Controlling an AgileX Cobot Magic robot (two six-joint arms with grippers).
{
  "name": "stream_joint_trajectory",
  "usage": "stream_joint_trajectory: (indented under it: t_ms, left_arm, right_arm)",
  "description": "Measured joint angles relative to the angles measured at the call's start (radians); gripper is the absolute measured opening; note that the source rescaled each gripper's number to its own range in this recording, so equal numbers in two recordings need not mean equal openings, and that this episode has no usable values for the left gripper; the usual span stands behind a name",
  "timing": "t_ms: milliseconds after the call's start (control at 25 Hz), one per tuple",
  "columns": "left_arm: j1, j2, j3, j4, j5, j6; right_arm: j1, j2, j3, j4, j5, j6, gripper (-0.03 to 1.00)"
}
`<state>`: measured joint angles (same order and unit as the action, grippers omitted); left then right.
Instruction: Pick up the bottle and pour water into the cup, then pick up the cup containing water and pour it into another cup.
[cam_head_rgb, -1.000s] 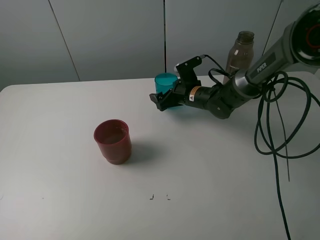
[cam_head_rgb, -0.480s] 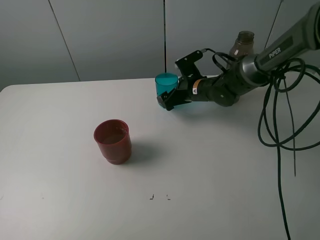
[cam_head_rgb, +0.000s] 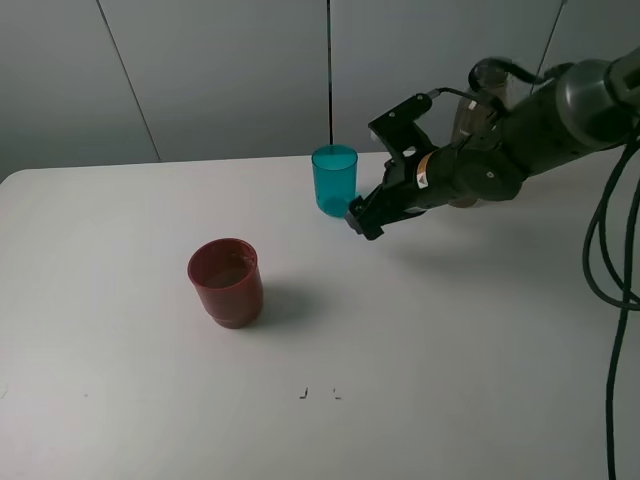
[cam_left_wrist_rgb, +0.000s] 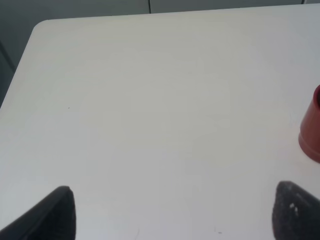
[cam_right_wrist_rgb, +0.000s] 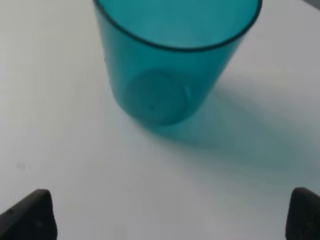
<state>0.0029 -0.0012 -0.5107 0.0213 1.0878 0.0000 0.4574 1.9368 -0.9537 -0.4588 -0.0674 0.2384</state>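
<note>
Upright teal cup (cam_right_wrist_rgb: 172, 60) (claw (cam_right_wrist_rgb: 172, 215) apart)

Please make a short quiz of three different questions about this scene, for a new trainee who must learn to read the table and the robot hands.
1. True or false: the right hand is closed around the teal cup.
2. Which thing stands nearest the front edge of the table in the high view? A) the bottle B) the teal cup C) the red cup
3. Fill in: in the right wrist view the teal cup stands ____ on the table, beyond the two fingertips.

Key:
1. False; the hand is open and apart from the cup.
2. C
3. upright
</note>
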Motion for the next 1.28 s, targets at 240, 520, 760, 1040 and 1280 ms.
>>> stream_joint_trajectory:
  t_ms: [240,520,760,1040,1280]
  left_arm:
    - [0.000,0.000,0.000,0.000,0.000,0.000]
    - [0.000,0.000,0.000,0.000,0.000,0.000]
    - [0.000,0.000,0.000,0.000,0.000,0.000]
    - [0.000,0.000,0.000,0.000,0.000,0.000]
    - [0.000,0.000,0.000,0.000,0.000,0.000]
  right_arm:
    - [0.038,-0.269,0.102,0.089,0.234,0.000,1.00]
    - [0.049,-0.571,0.130,0.224,0.683,-0.068,1.00]
    - [0.051,-0.840,0.202,0.360,0.914,-0.167,1.00]
    - [0.051,-1.118,0.275,0.440,1.141,-0.184,1.00]
    - [0.051,-1.369,0.375,0.444,1.205,-0.192,1.00]
